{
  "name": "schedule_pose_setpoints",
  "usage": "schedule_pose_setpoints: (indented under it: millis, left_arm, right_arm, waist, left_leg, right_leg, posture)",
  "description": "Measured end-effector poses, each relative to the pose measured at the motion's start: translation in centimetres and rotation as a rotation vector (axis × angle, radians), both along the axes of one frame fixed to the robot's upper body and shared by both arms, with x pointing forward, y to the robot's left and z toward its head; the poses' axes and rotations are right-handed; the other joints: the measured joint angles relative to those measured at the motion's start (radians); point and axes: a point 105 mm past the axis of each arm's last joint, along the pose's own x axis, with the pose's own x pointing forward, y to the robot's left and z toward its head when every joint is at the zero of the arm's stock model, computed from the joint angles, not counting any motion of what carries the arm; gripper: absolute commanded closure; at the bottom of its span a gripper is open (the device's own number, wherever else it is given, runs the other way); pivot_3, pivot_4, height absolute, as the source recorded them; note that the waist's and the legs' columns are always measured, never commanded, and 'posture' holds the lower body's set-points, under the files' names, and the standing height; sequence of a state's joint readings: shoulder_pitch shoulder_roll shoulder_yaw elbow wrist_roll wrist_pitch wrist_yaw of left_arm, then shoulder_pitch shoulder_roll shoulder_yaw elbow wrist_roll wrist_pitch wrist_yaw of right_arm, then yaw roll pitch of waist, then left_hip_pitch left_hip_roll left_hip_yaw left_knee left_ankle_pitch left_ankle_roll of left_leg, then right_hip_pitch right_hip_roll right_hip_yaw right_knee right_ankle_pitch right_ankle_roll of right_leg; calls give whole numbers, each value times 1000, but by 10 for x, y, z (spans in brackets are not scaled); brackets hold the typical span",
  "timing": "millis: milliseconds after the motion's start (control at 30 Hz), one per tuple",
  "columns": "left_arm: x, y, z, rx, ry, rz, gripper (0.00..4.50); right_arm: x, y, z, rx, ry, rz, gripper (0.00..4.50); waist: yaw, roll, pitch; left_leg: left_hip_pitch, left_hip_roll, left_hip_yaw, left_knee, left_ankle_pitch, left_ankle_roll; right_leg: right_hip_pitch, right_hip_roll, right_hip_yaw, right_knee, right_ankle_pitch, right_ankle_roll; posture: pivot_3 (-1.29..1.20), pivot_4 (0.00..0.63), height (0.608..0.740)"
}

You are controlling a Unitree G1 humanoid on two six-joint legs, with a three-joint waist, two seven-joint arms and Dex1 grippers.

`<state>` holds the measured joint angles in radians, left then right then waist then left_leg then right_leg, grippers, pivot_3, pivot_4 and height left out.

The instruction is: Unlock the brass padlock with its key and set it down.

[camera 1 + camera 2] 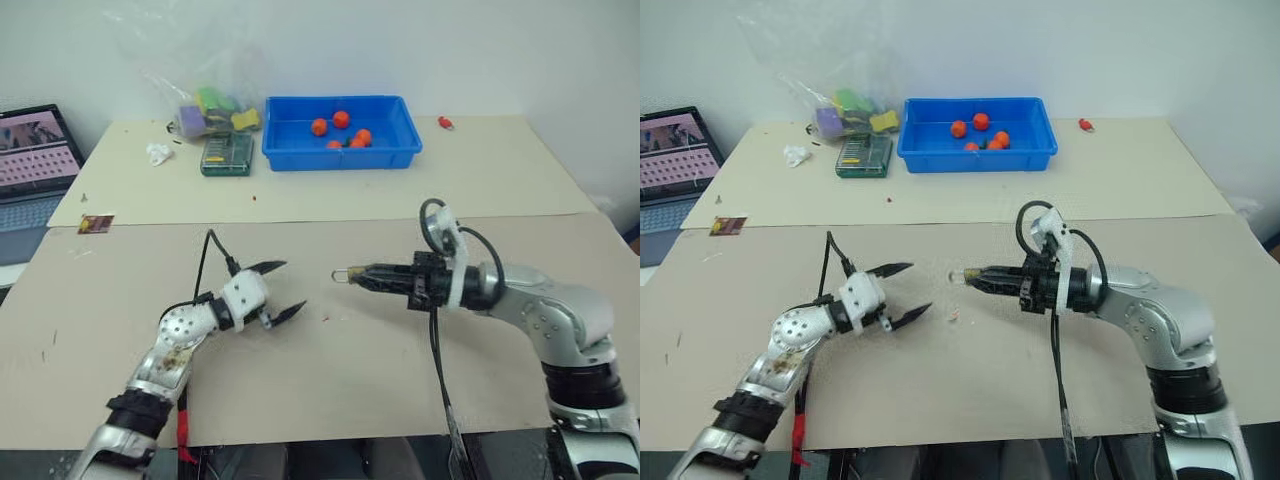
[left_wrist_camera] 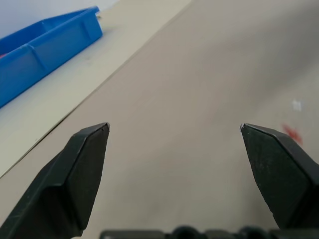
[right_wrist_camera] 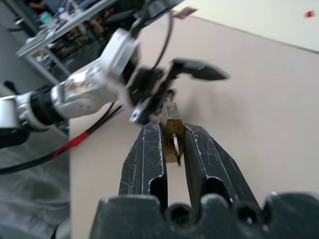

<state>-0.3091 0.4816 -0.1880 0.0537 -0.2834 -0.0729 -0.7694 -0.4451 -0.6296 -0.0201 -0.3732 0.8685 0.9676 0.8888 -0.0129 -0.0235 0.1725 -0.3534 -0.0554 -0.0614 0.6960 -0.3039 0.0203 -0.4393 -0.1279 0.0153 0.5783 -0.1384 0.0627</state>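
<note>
My right gripper (image 1: 362,273) reaches in from the right above the middle of the tan table, shut on the brass padlock (image 3: 172,119). The padlock's thin silver shackle (image 1: 345,273) sticks out past the fingertips toward my left arm. A small silvery piece, the key (image 3: 175,144), sits at the padlock's near end between the fingers. My left gripper (image 1: 293,285) hovers a short way to the left of the padlock, open wide with nothing between its black fingers (image 2: 84,164).
A blue tray (image 1: 300,155) with several orange-red balls stands at the back, with a green box (image 1: 227,153) and a plastic bag of items (image 1: 215,110) to its left. A small red object (image 1: 445,123) lies back right. A laptop (image 1: 30,160) sits far left.
</note>
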Motion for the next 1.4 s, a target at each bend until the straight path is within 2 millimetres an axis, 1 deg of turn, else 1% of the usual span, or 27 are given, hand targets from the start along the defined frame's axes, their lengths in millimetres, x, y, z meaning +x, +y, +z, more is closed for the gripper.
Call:
schedule_pose_setpoints:
  millis: [33, 133, 200, 233, 267, 300, 400, 500, 567, 667, 867, 1100, 1400]
  left_arm:
    - [-4, -9, 7, -48, 53, -37, 1395]
    - [-15, -28, 22, -134, 160, -133, 2493]
    - [-22, -35, 27, -176, 253, -183, 3291]
    - [-27, -39, 30, -212, 335, -219, 3841]
    - [-28, -40, 32, -223, 361, -231, 4107]
    - [-30, -41, 34, -248, 400, -245, 4483]
    - [-28, -40, 44, -312, 462, -252, 4483]
    - [-28, -37, 46, -319, 487, -244, 4483]
    - [-31, -39, 46, -321, 521, -262, 4483]
    - [-42, -45, 49, -320, 554, -317, 4483]
    - [-55, -49, 44, -299, 579, -342, 4483]
    - [-58, -51, 43, -301, 586, -346, 4483]
    - [-58, -53, 42, -307, 586, -338, 4483]
  right_arm:
    - [-3, 0, 4, 14, -7, 15, 4404]
    - [-7, -2, 13, 30, -32, 33, 4404]
    - [-8, -2, 14, 27, -35, 37, 4404]
    - [-8, -3, 14, 25, -35, 37, 4404]
    - [-8, -3, 14, 25, -36, 36, 4404]
    - [-8, -3, 14, 22, -36, 35, 4404]
    - [-7, -5, 14, 13, -37, 31, 4404]
    - [-7, -6, 14, 7, -38, 27, 4404]
    - [-7, -6, 14, 7, -38, 26, 4404]
    - [-6, -7, 14, 8, -39, 25, 4404]
    - [4, -13, 10, -1, -39, -24, 4404]
    - [9, -16, 9, -11, -48, -50, 4404]
    - [9, -16, 9, -9, -47, -49, 4404]
  waist:
    - [-3, 0, 0]
    - [-6, 0, 0]
    - [-6, 0, 0]
    - [-6, 0, 0]
    - [-6, 0, 0]
    - [-5, 0, 0]
    - [-4, 0, 0]
    - [-4, 0, 0]
    - [-2, 0, 0]
    - [-1, 0, 0]
    - [-1, 0, 0]
    - [-1, 0, 0]
    - [-1, 0, 0]
  left_leg:
    - [0, 0, 0, 0, 0, 0]
    - [1, 0, -1, 0, 0, 0]
    - [1, 0, 0, 0, 0, 0]
    - [1, 0, 0, 0, 0, 0]
    - [1, 0, -1, 0, 0, 0]
    - [1, 0, -1, 0, 0, 0]
    - [1, 0, -1, 0, 0, 0]
    - [1, 0, 0, 0, 0, 0]
    - [1, 0, 0, 0, 0, 0]
    - [1, 0, 0, 0, 0, 0]
    - [1, 0, 0, 0, 0, -1]
    - [1, 0, 0, 0, 0, -1]
    - [1, 0, 0, 0, 0, -1]
  right_leg:
    - [0, 0, 0, 0, 0, 0]
    - [0, 0, 0, 0, 0, 0]
    - [0, 1, 0, 0, 0, 0]
    - [0, 1, 0, 0, 0, 0]
    - [0, 1, 0, 0, 0, 0]
    - [0, 1, 0, 0, 0, 0]
    - [0, 1, 0, 0, 0, 0]
    - [0, 1, 0, 0, 0, 0]
    - [0, 1, 0, 0, 0, 0]
    - [0, 1, 0, -1, 0, 0]
    - [0, 1, 1, -1, 0, 0]
    - [0, 1, 1, -1, 0, -1]
    - [0, 1, 1, -1, 0, -1]
  posture:
    - [0, 150, 740]
    - [0, 150, 740]
    - [0, 150, 740]
    - [0, 150, 740]
    - [0, 150, 740]
    - [0, 150, 740]
    - [0, 150, 740]
    - [0, 150, 740]
    - [0, 150, 740]
    - [0, 150, 740]
    - [0, 150, 740]
    - [0, 150, 740]
    - [0, 150, 740]
